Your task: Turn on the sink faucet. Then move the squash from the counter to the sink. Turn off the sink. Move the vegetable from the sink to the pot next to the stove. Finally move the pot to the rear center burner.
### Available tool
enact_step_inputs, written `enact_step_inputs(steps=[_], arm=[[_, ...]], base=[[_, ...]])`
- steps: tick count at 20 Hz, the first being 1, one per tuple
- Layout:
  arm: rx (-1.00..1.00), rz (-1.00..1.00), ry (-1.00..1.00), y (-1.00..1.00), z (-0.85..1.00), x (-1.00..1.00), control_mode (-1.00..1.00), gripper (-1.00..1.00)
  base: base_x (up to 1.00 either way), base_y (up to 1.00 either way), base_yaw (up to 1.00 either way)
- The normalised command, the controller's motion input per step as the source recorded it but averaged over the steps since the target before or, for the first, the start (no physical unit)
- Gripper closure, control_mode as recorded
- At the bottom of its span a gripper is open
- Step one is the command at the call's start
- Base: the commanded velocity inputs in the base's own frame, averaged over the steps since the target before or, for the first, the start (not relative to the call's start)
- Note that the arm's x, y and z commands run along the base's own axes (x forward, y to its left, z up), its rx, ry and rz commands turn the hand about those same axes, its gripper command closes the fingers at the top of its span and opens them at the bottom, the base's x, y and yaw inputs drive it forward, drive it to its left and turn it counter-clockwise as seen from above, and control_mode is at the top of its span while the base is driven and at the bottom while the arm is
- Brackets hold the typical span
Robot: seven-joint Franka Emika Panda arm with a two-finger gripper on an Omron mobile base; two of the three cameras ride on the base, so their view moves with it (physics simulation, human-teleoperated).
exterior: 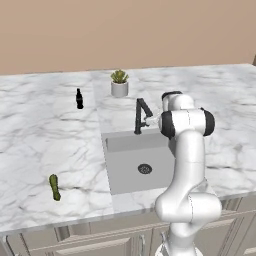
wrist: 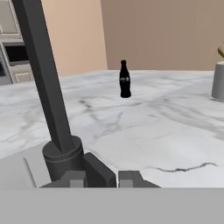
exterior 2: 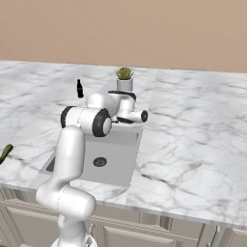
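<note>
The matte black sink faucet (exterior: pixel 141 116) stands at the back rim of the grey sink (exterior: pixel 131 176); I see no water at its spout. My gripper (wrist: pixel 103 180) is open, low beside the faucet's base (wrist: pixel 64 159), and the small side lever (wrist: pixel 99 169) lies right at its fingertips (wrist: pixel 129 178). In the left base view the hand (exterior: pixel 154 119) sits just right of the faucet. The dark green squash (exterior: pixel 54 187) lies on the white marble counter (exterior: pixel 40 145) well left of the sink, near the front edge, and it peeks in at the picture's left edge (exterior 2: pixel 5 153).
A small black bottle (exterior: pixel 79 98) stands on the counter behind and left of the sink. A potted plant (exterior: pixel 119 83) in a grey pot stands behind the faucet. The round dark drain (exterior: pixel 144 169) sits in the basin's middle.
</note>
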Motion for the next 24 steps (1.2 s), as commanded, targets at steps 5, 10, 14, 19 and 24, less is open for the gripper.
enact_step_inputs(steps=[5, 10, 14, 19, 24], arm=[[0.08, -0.02, 0.00, -0.77, -0.36, 0.00, -1.00, 1.00], [0.07, -0.01, 0.00, -0.76, -0.40, 0.00, -1.00, 1.00], [0.04, 0.00, 0.01, -0.70, -0.48, 0.00, -1.00, 1.00], [0.04, 0.00, 0.05, -0.63, -0.46, -0.01, -1.00, 1.00], [0.04, 0.00, 0.08, -0.58, -0.45, -0.04, -1.00, 1.00]], base=[[0.00, 0.00, 0.00], [0.00, 0.00, 0.00], [0.00, 0.00, 0.00], [0.00, 0.00, 0.00], [0.00, 0.00, 0.00]])
